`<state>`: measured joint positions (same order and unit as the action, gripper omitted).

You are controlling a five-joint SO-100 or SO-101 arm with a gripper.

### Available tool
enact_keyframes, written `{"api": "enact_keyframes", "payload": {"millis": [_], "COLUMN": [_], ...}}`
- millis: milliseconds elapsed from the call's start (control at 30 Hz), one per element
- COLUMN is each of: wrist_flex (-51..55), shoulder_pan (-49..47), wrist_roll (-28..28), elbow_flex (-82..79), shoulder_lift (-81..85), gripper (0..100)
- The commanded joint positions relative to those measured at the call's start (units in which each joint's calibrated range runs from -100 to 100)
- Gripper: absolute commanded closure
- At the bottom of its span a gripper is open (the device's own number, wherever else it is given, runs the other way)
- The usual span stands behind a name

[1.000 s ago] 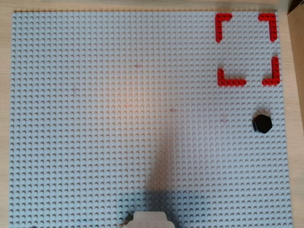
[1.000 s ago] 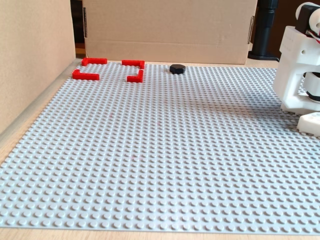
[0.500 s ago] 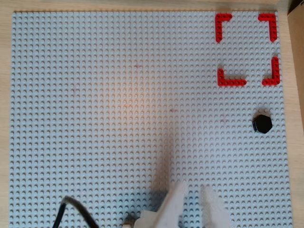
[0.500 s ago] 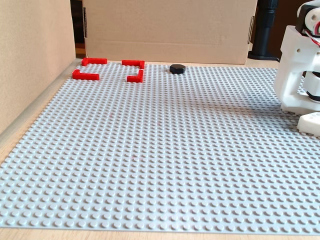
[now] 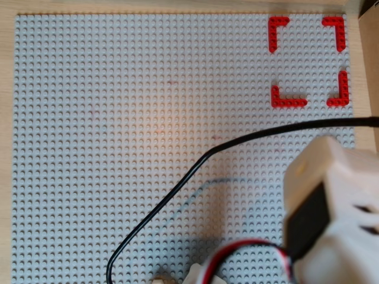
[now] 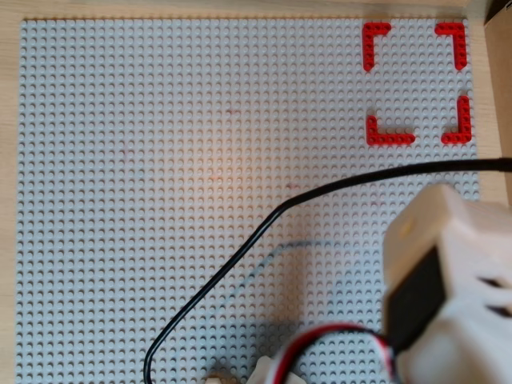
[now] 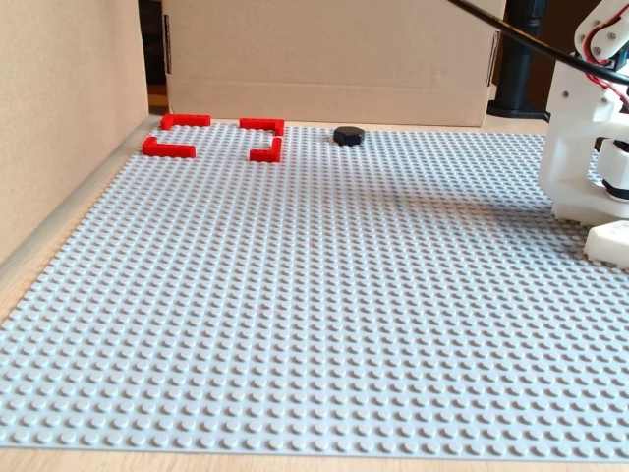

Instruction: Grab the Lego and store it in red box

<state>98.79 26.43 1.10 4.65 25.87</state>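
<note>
One Lego (image 7: 348, 135), no fingers near.

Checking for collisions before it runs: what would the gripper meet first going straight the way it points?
Cannot tell: no view shows the gripper's fingers or heading, only the white arm at the right of the fixed view. The grey baseplate between it and the Lego looks bare there.

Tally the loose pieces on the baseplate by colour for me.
Red corner brackets forming the red box: 4
Black Lego, seen only in the fixed view: 1
Total: 5
</note>
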Motion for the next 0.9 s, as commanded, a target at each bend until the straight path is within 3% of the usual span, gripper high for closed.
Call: {"api": "enact_keyframes", "payload": {"millis": [0, 433, 867], "wrist_flex": [-1.3, -6.2, -26.0], "shoulder_pan": [2.3, 6.4, 8.4], "wrist_roll": [1.0, 2.1, 5.6], "elbow_flex": [1.8, 1.1, -16.9], "shoulder_lift": [-2.3, -19.4, -21.6], "gripper": [94, 91, 87]}}
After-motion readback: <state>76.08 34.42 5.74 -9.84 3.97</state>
